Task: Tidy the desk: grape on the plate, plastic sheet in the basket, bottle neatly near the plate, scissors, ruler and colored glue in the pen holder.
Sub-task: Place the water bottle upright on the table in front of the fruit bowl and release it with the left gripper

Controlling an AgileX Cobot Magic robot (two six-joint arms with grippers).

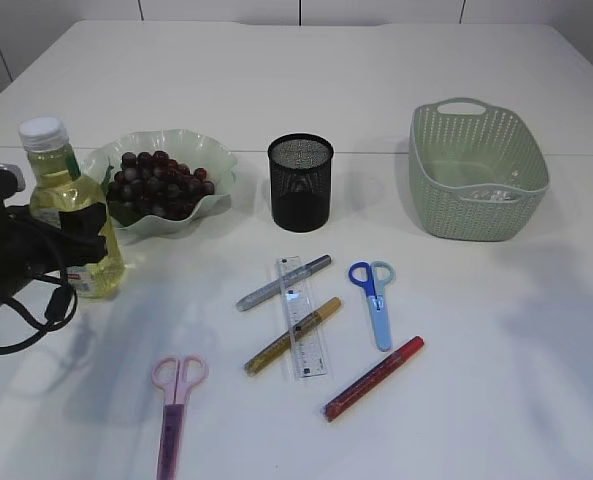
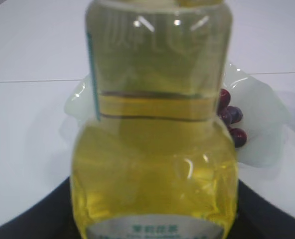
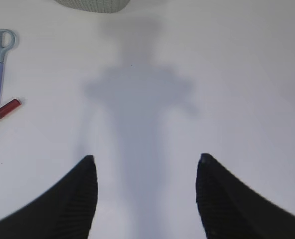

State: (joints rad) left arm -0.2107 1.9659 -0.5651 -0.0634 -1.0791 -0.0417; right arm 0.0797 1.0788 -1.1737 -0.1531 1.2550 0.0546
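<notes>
At the left edge of the bench the left hand (image 1: 81,235) is closed around the lower body of the bottle (image 1: 71,205), which stands upright with its white cap on and yellow liquid inside. In the left wrist view the bottle fills the frame between the dark fingers (image 2: 33,219), so the grip looks firm. Just beside the bottle, toward the middle of the bench, sits the wavy pale plate (image 1: 216,165) with the grape (image 1: 156,185) bunch piled on it.

Near the centre stands the black mesh pen holder (image 1: 300,182). The green basket (image 1: 476,170) rests toward the right edge. In front of the holder, toward the near edge, lie the clear ruler (image 1: 303,318) across the gold glue (image 1: 292,336), with the silver glue (image 1: 282,283), blue scissors (image 1: 375,302), red glue (image 1: 373,378) and pink scissors (image 1: 176,405) scattered around.

The right hand (image 3: 145,194) hangs over bare bench near the right edge, its jaws wide apart and holding nothing, well apart from the blue scissors.
</notes>
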